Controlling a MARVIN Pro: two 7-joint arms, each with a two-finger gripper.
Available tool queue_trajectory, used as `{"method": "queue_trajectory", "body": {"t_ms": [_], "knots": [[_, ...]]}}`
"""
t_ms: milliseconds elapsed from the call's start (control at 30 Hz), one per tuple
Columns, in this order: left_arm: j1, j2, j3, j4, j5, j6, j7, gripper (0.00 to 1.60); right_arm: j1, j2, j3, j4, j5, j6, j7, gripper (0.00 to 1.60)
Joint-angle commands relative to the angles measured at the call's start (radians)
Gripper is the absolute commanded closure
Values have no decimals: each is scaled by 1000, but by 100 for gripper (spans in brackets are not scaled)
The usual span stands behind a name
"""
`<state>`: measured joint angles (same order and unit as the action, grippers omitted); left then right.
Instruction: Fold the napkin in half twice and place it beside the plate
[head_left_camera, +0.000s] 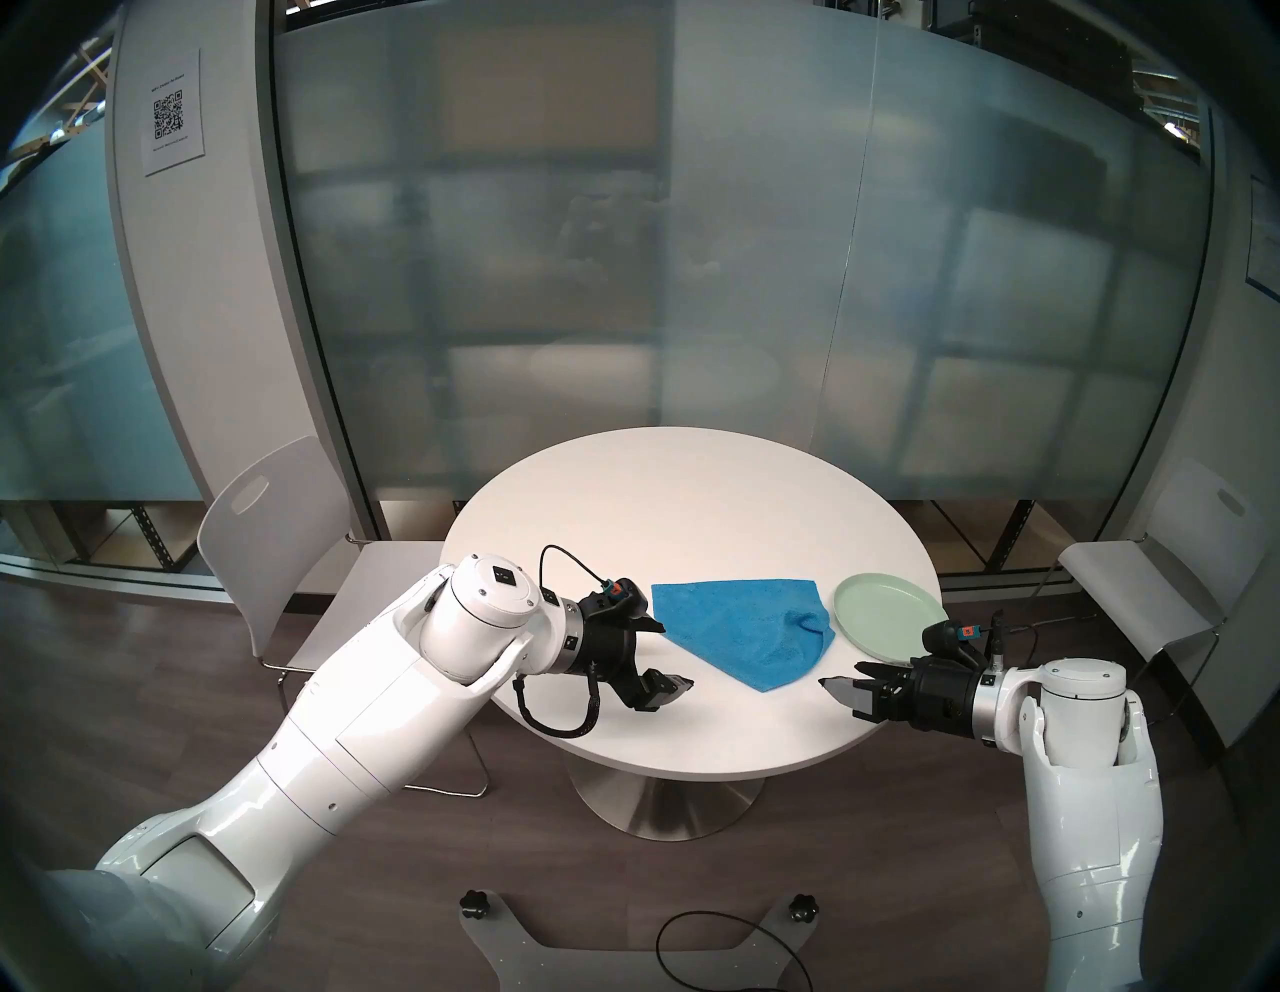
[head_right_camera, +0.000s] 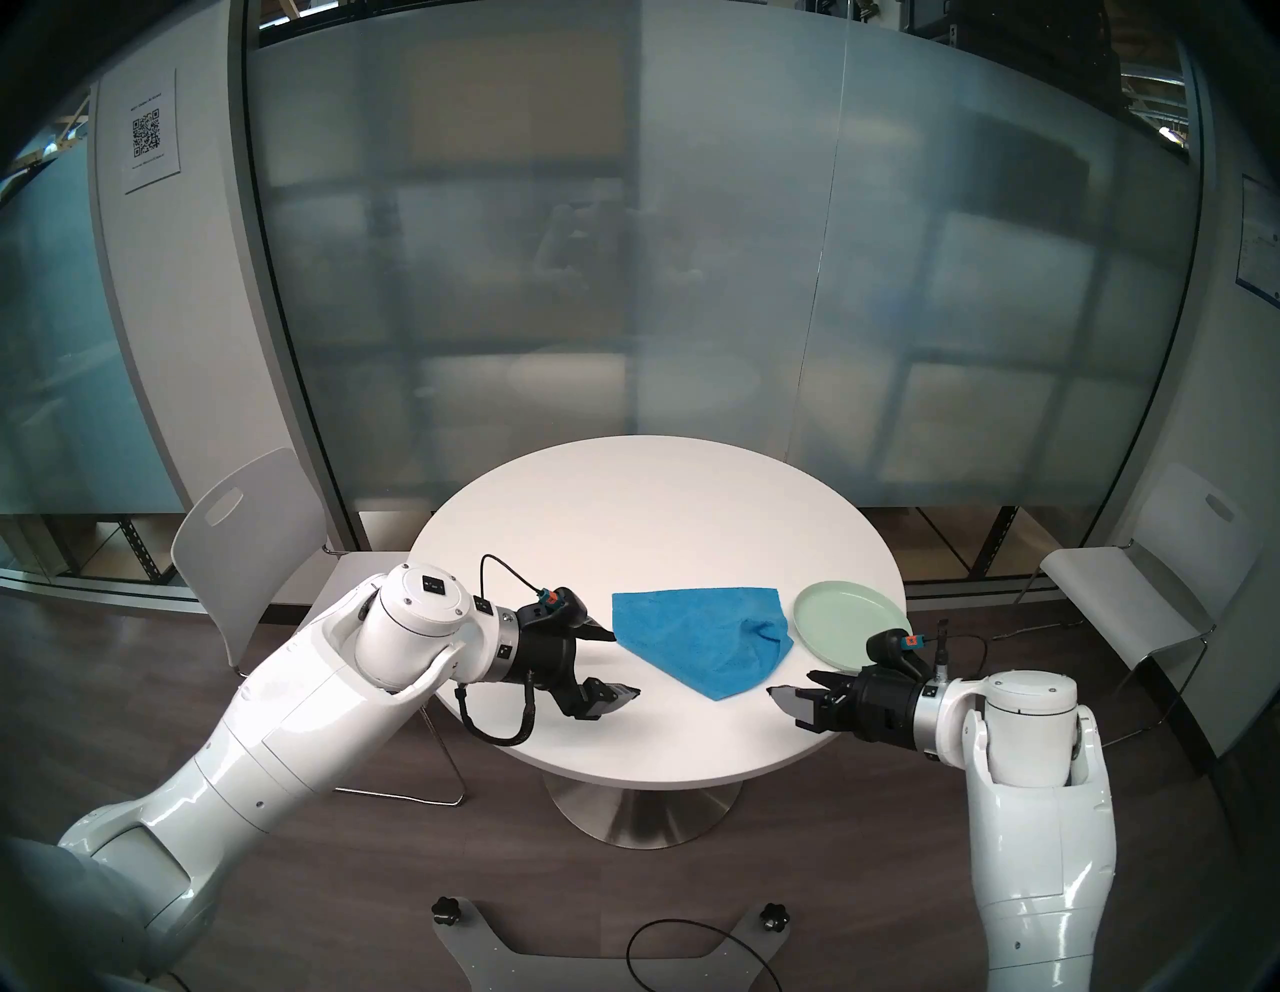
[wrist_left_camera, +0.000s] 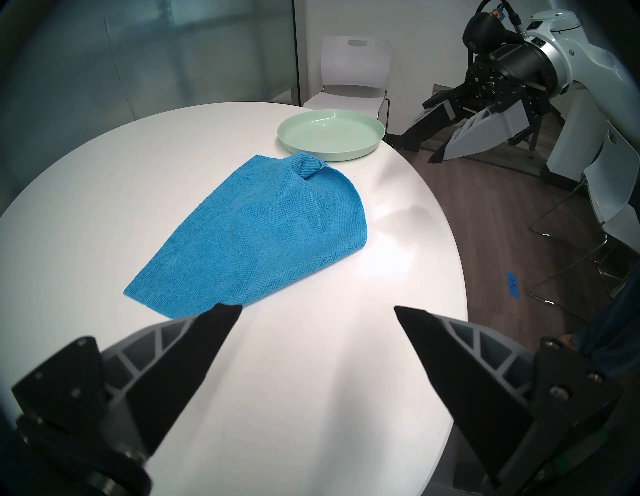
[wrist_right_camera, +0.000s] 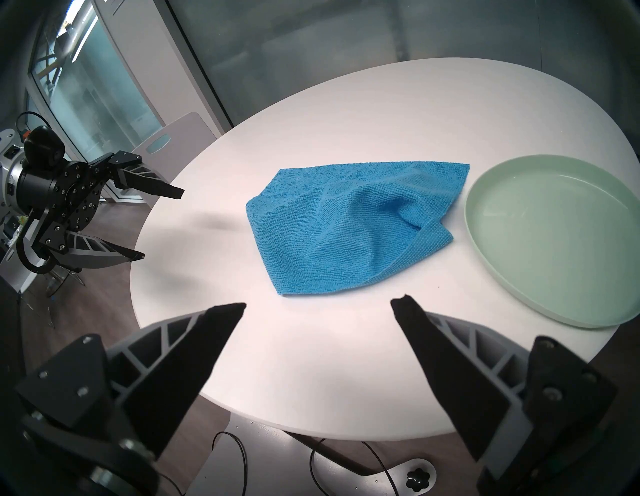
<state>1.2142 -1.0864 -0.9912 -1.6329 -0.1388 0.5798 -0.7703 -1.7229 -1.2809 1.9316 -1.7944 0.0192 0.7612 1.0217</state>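
Two grippers stand over a round white table (head_left_camera: 692, 499), both empty. Left of centre in the head view, the left gripper (head_left_camera: 675, 658) has its jaws spread wide, its upper finger just beside the near corner of the napkin (head_left_camera: 744, 630) but apart from it. The napkin lies at centre frame, unfolded in the main, with one corner near the plate rumpled and turned over itself. To its right sits the plate (head_left_camera: 893, 609), empty, close beside the cloth; whether cloth touches rim cannot be settled. At lower right the right gripper (head_left_camera: 841, 686) hangs with jaws likewise parted, near the napkin's lower point. Judgement: the cloth is light, soft terry, limp, and will drape and drag rather than hold shape; best taken by pinching two flat corners along one edge, after the curled corner is smoothed. The left wrist view shows the raised loop of the turned corner; the right wrist view shows it doubled as two layers, which the head views render only as a dark crease.
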Motion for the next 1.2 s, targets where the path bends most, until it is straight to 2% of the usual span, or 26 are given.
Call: {"method": "queue_trajectory", "body": {"t_ms": [0, 267, 733, 933, 1167], "knots": [[-7, 0, -4, -12, 0, 0, 0, 0, 8, 0, 0, -15, 1, 0, 0, 0], [-37, -12, 24, 11, 17, -8, -10, 0, 8, -1, 1, -15, 0, 0, 2, 0], [-150, -101, 68, 160, 62, -45, -29, 0, 9, -2, 1, -13, -3, -1, 4, 0], [-205, -125, 63, 222, 62, -56, -55, 0, 9, -3, 2, -13, -4, -1, 5, 0], [-250, -153, 30, 298, 26, -57, -99, 0, 10, -3, 2, -13, -5, -1, 6, 0]]}}
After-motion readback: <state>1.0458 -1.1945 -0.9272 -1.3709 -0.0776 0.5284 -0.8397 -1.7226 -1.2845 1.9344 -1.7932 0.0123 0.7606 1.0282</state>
